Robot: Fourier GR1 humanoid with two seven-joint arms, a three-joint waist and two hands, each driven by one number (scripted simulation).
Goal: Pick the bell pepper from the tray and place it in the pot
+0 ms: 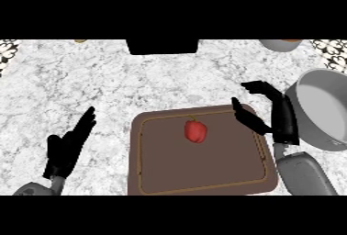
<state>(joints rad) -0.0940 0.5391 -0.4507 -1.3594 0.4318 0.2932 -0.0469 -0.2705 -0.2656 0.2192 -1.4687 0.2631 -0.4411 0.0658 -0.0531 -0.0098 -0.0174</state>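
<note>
A red bell pepper (196,131) lies on the brown tray (163,179), a little above the tray's middle. My right hand (279,120) hovers over the tray's right edge, open, thumb pointing toward the pepper but a short way apart from it. The grey pot (308,98) stands at the right edge of the counter, just beyond that hand. My left hand (68,148) rests open at the lower left, fingers up, well off the tray.
A black block (163,46) sits at the counter's far edge in the middle. A small grey bowl-like object (279,44) shows at the top right. Marble counter stretches between the tray and the far edge.
</note>
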